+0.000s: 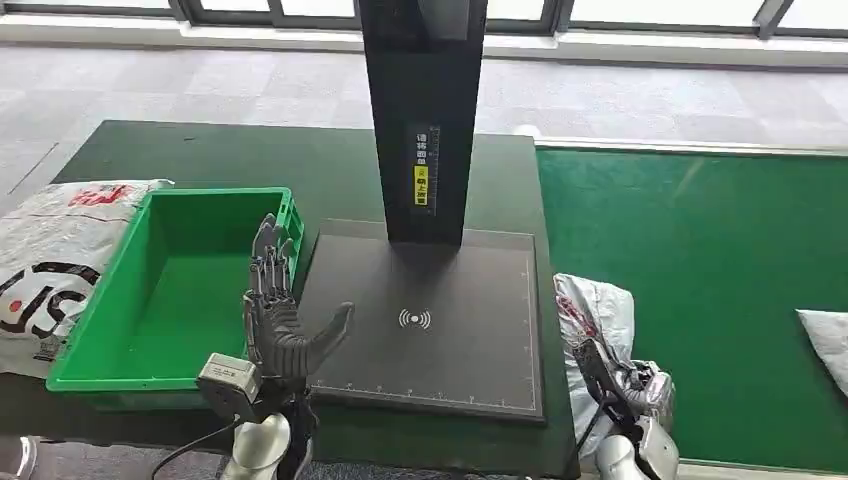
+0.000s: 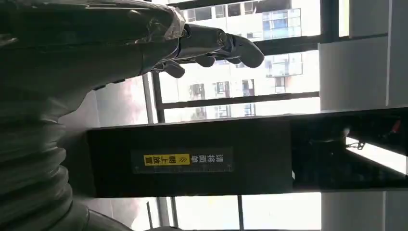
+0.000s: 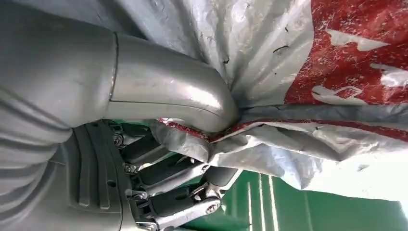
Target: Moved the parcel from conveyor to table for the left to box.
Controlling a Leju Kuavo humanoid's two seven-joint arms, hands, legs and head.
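Green conveyor (image 1: 700, 300) on the robot's right, dark table (image 1: 300, 160) ahead with black scanner post (image 1: 425, 110) rising from the scan pad (image 1: 430, 320). Green box (image 1: 165, 290) sits at the table's left, with a white printed bag (image 1: 50, 260) just beside its outer wall.

Parcel (image 1: 595, 310) is a grey poly mailer with red print, at the conveyor's near edge right by the table's right side. Right hand (image 1: 625, 395) has it pinched: thumb (image 3: 168, 91) pressed into the film, fingers (image 3: 168, 173) curled under a bunched fold.

Left hand (image 1: 275, 310) is raised over the gap between box and pad, fingers spread, holding nothing.

Handling call: soft, light, slick film, will sag and could slide out of a pinch. Take a thick gathered fold or grab around the contents, not a loose corner.
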